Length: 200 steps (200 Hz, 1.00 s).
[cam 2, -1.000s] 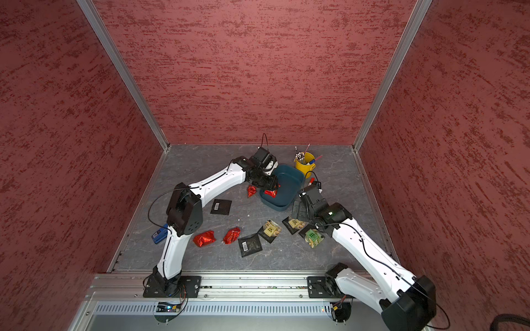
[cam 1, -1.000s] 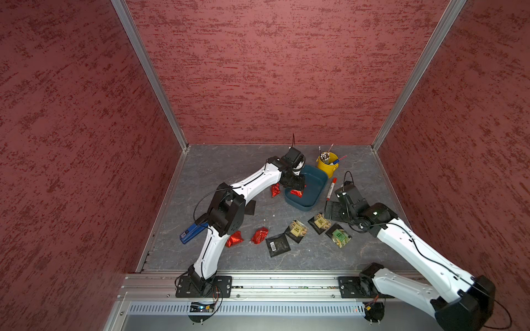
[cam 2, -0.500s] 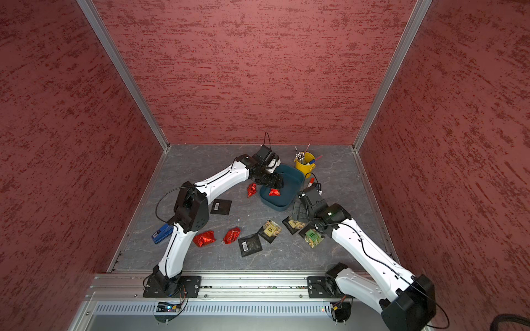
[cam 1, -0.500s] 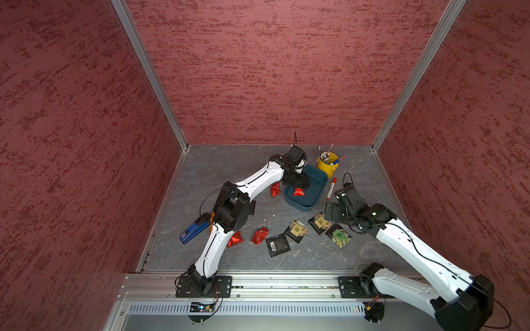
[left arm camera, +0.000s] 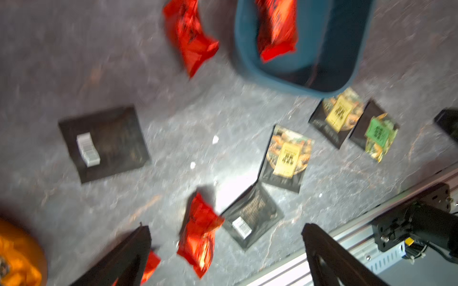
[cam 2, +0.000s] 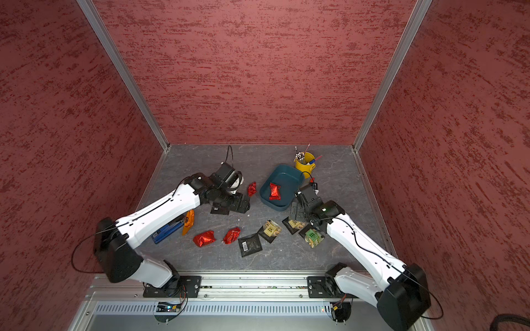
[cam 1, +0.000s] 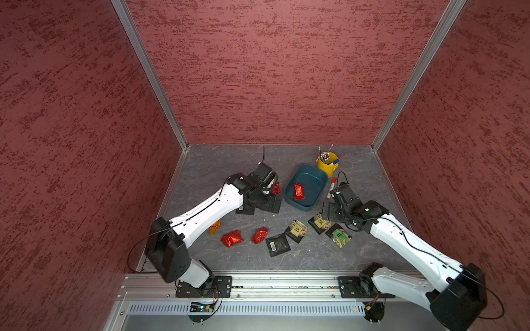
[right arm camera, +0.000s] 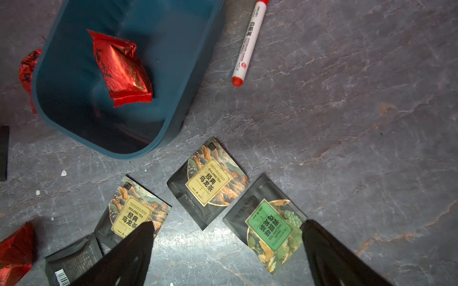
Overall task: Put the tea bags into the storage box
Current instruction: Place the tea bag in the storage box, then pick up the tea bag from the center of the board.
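Note:
The teal storage box (cam 1: 312, 179) holds one red foil tea bag (cam 1: 298, 191). My left gripper (cam 1: 266, 203) hangs open and empty to the left of the box, over a black barcode sachet (left arm camera: 104, 143); another red tea bag (cam 1: 276, 188) lies between it and the box. My right gripper (right arm camera: 226, 232) is open above the floor between a yellow-label sachet (right arm camera: 131, 218) and a green-label sachet (right arm camera: 270, 227), holding nothing. A second yellow-label sachet (right arm camera: 208, 183), two red packets (cam 1: 232, 238) (cam 1: 259, 235), an orange one (cam 1: 215, 227) and another barcode sachet (cam 1: 277, 244) lie loose.
A yellow cup of pens (cam 1: 327, 164) stands behind the box. A red-and-white marker (right arm camera: 249, 42) lies to the box's right. A blue object (cam 2: 167, 230) sits partly under the left arm. The metal rail (cam 1: 272, 283) bounds the front, red walls the other sides.
My left gripper opened over the box, the red packet dropped in, and the arm drew back to the left of the box. The right arm has barely moved.

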Tool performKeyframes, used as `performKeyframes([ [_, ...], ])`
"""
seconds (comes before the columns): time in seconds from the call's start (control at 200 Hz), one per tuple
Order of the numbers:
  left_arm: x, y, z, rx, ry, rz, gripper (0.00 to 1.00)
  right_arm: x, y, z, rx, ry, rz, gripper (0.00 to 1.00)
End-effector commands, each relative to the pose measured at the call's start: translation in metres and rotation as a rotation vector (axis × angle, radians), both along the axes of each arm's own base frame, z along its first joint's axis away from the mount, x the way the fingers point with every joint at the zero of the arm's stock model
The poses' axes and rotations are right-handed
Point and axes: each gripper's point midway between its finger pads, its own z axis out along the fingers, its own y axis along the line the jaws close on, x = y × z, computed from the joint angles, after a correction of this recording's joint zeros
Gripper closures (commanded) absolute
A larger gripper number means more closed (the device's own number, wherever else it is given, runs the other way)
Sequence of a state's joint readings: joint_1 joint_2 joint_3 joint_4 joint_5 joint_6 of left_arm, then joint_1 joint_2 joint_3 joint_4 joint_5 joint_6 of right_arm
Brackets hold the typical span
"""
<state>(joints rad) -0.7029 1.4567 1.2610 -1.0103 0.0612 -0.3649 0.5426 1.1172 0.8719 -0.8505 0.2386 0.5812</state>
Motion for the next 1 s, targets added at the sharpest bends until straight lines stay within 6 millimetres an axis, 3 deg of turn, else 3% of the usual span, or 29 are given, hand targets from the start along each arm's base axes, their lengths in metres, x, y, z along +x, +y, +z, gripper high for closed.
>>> performKeyframes([
  [0.0, -0.033, 0.026, -0.028, 0.063, 0.087, 0.066, 0.0, 0.011, 0.008, 0.009, 0.005, -0.044, 0.021, 0.02],
  [0.125, -0.057, 0.032, -0.049, 0.038, 0.107, 0.045, 0.0, 0.015, 0.011, 0.009, 0.012, -0.044, 0.027, 0.02],
  [0.235, -0.065, 0.038, -0.063, 0.042, 0.12, 0.044, 0.0, 0.015, 0.012, 0.009, 0.009, -0.038, 0.026, 0.02],
  [0.581, -0.059, 0.014, -0.094, -0.029, 0.148, 0.014, 0.07, 0.011, 0.005, 0.01, -0.001, -0.041, 0.011, 0.02],
  [0.852, -0.056, 0.015, -0.119, 0.014, 0.177, 0.027, 0.16, 0.004, -0.002, 0.011, -0.021, -0.039, 0.004, 0.02],
  [0.997, -0.057, 0.016, -0.127, 0.031, 0.199, 0.046, 0.29, 0.003, -0.002, 0.011, -0.018, -0.04, 0.002, 0.02],
])
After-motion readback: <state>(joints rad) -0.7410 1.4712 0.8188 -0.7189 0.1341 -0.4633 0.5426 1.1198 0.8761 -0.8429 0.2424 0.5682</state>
